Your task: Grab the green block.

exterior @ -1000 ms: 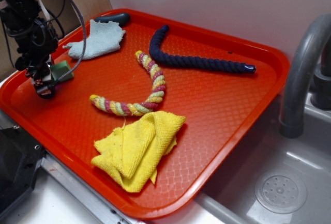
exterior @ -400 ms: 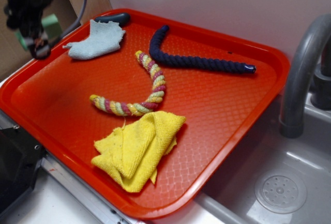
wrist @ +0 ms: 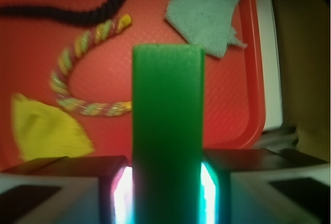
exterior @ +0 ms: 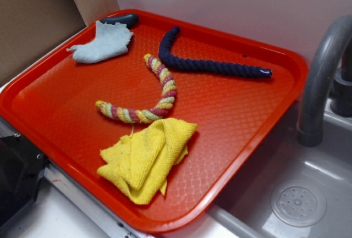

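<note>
Pinching the green block (wrist: 167,131) upright between both fingers, the pincer (wrist: 167,193) is holding it high above the red tray (exterior: 231,133), so the grab looks done and the next move calls only for a steady grip.

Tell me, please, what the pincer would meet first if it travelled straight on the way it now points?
Probably bare orange tray. The pincer, shut on the green block, looks down at open tray floor between the striped rope and the grey-blue rag. The block hides the exact line, so this is uncertain.
</note>
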Robot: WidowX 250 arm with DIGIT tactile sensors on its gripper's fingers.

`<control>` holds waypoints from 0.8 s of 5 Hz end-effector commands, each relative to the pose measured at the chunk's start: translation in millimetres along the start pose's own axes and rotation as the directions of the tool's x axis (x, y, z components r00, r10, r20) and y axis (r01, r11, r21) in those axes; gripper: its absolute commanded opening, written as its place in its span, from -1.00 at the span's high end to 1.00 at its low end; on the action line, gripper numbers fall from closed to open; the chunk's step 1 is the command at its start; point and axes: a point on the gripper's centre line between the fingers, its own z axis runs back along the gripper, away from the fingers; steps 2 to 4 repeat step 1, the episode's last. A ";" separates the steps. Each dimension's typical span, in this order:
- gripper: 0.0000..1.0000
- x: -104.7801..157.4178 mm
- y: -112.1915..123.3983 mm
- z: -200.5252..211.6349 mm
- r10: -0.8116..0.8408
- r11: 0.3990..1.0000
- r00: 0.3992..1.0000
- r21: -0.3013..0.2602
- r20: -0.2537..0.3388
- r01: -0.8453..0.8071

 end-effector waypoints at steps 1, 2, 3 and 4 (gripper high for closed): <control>1.00 29.8 0.0 13.2 -0.091 0.994 0.988 -0.052 0.127 0.099; 1.00 29.8 0.0 13.2 -0.091 0.994 0.988 -0.052 0.127 0.099; 1.00 29.8 0.0 13.2 -0.091 0.994 0.988 -0.052 0.127 0.099; 1.00 29.8 0.0 13.2 -0.091 0.994 0.988 -0.052 0.127 0.099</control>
